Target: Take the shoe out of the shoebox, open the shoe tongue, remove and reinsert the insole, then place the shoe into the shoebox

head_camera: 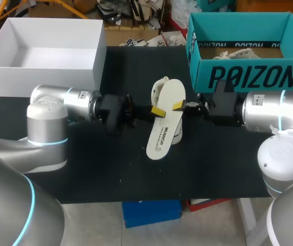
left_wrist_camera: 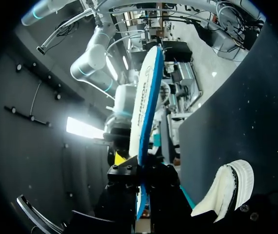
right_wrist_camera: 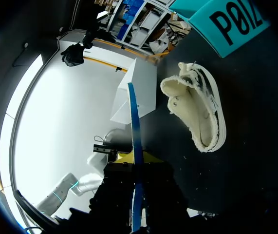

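A white insole (head_camera: 165, 123) with a blue underside hangs above the middle of the black table, pinched from both sides. My left gripper (head_camera: 158, 111) is shut on its left edge and my right gripper (head_camera: 178, 106) on its right edge. Each wrist view shows the insole edge-on: it runs up (left_wrist_camera: 146, 97) from between the left gripper's (left_wrist_camera: 141, 183) fingers, and likewise (right_wrist_camera: 133, 126) from the right gripper's (right_wrist_camera: 137, 178). The cream shoe (head_camera: 159, 88) (left_wrist_camera: 229, 187) lies on the table under the insole, mostly hidden in the head view. It stands on its sole beside the grippers, with its opening in plain sight (right_wrist_camera: 199, 112).
The teal shoebox (head_camera: 249, 77) stands open at the back right, close behind my right arm, with paper inside. A white open box (head_camera: 49, 77) stands at the back left. Bare black table (head_camera: 110, 169) lies in front of the grippers.
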Available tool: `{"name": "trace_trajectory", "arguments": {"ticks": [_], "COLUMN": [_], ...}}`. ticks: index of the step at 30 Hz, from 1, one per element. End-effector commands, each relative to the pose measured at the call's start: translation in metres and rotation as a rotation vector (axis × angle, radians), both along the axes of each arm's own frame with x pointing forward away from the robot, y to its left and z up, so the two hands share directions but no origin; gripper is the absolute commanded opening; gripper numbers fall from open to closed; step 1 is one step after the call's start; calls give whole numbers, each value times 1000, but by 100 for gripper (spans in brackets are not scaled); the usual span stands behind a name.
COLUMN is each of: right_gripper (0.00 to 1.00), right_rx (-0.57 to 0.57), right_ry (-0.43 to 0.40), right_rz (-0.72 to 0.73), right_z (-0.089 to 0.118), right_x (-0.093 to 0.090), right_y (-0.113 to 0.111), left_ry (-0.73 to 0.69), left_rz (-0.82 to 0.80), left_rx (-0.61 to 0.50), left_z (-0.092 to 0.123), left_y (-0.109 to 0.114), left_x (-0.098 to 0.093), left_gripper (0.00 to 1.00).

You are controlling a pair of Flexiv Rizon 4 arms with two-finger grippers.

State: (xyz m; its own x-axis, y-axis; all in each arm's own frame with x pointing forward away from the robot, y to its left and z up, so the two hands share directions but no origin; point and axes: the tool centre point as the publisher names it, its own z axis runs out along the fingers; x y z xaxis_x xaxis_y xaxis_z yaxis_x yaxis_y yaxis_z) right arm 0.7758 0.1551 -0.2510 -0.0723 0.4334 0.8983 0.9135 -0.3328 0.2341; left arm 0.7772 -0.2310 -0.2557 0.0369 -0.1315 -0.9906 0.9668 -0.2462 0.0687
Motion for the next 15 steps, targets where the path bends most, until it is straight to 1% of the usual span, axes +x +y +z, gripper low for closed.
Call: {"name": "trace_trajectory", "arguments": {"ticks": [1, 4, 9, 10, 12, 13, 14, 15], "right_gripper": [100, 100, 100, 100, 100, 100, 100, 100], "right_rx": [2, -20, -48, -57, -71, -79, -86, -95], "right_ry": [5, 19, 33, 38, 48, 52, 54, 58], "right_rz": [1, 1, -10, -21, -37, -46, -55, -66], "right_z": [-1, -1, -2, -2, -1, -2, -1, 0], "right_x": [-1, -3, -10, -12, -17, -19, -21, -24], "right_y": [2, 0, -9, -11, -16, -19, -23, -25], "left_ry": [5, 55, 166, 182, 231, 247, 259, 278], "left_rz": [-7, 4, 46, 55, 73, 79, 95, 95], "left_rx": [15, 68, 195, 209, 280, 279, 326, 350], "left_z": [0, 2, 1, 1, 0, 0, 0, -2], "left_y": [-4, -2, 2, 3, 5, 6, 8, 8], "left_x": [3, 4, 5, 5, 5, 5, 5, 5], "left_gripper": [0, 0, 0, 0, 0, 0, 0, 0]}}
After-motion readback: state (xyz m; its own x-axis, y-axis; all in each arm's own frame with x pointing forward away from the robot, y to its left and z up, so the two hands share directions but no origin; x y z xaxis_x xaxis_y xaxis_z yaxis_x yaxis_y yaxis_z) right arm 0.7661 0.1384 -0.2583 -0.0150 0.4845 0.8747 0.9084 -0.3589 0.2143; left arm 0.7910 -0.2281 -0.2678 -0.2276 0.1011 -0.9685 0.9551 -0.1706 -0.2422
